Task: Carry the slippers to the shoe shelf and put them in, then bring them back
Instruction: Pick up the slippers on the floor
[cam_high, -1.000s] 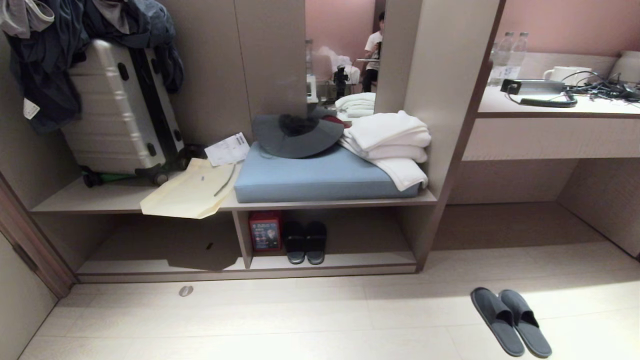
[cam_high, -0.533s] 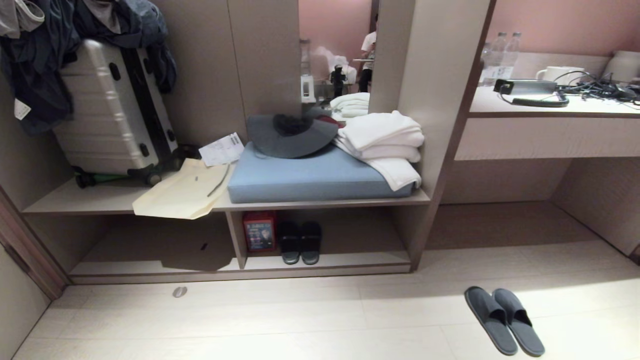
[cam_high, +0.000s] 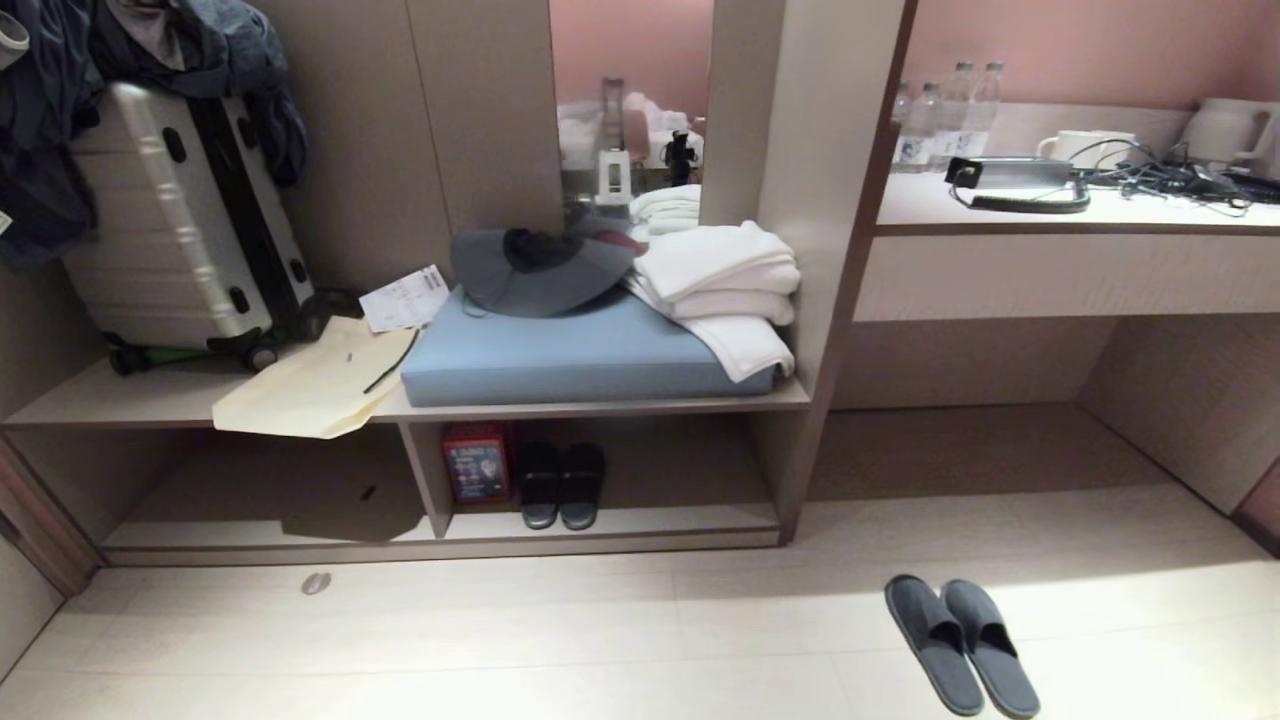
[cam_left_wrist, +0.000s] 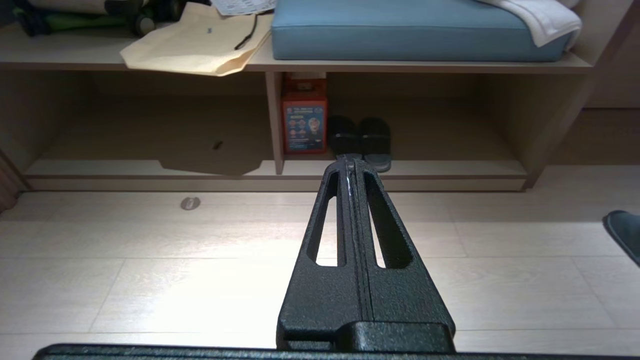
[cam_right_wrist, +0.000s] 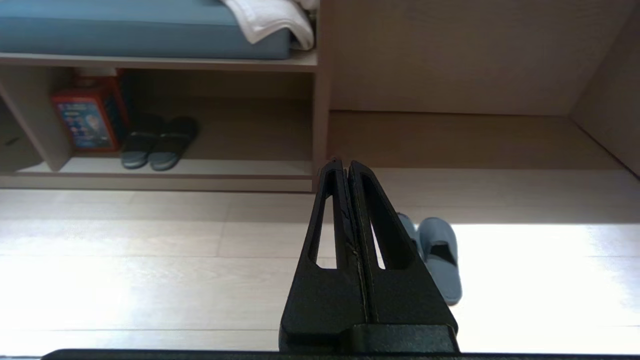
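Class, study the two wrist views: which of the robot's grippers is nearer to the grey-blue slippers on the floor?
Right. The slippers lie just beyond the right gripper, which is shut. From the left gripper, also shut, only a toe shows at the view's edge.

pale plank floor (cam_high: 560, 640), pink wall (cam_high: 1100, 50)

You see dark grey-blue slippers (cam_high: 960, 645) on pale wood-look floor (cam_high: 560, 650), shiny black sandals (cam_high: 560, 485) and a red box (cam_high: 476, 476) in the beige shoe shelf (cam_high: 600, 525), a light blue cushion (cam_high: 570, 355), white towels (cam_high: 720, 285), a silver suitcase (cam_high: 170, 220).
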